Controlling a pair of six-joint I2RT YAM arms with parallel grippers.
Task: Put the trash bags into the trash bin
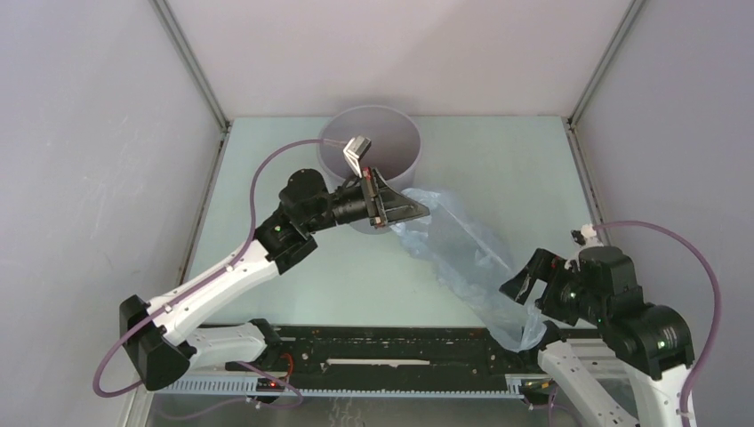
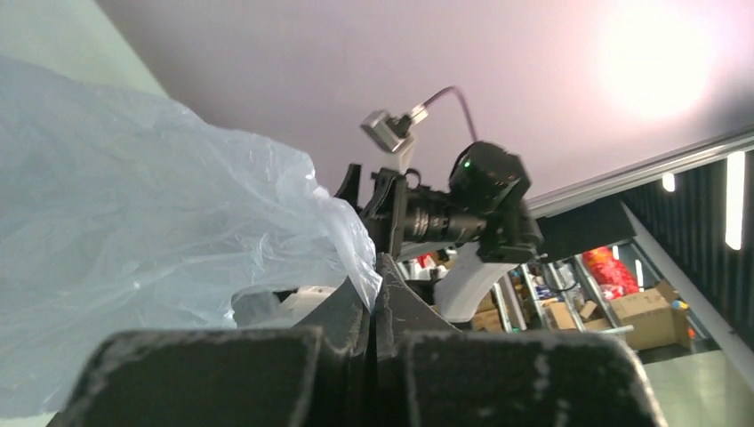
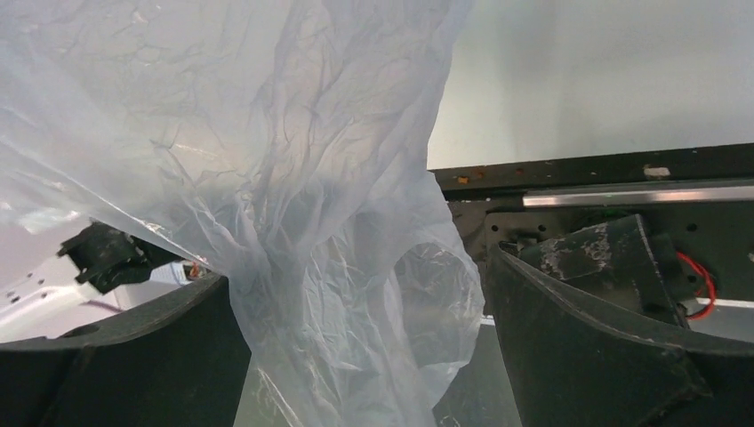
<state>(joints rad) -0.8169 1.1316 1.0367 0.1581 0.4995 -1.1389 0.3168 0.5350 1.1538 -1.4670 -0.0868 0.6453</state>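
While the left hand (image 1: 416,212) pinches the bag (image 1: 462,253) tight just before the bin (image 1: 400,147), the right hand (image 1: 526,279) gapes wide around it.

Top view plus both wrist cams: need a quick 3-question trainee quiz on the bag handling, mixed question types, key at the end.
1. True or false: the left gripper is shut on an edge of the bag.
2. Where does the bin stand? A) upright at the far end of the table; B) beside the right arm's base; C) tipped on its side at the near edge.
3. Fill in: the right gripper is ____, with bag film hanging between its fingers.

Key: 1 true; 2 A; 3 open.
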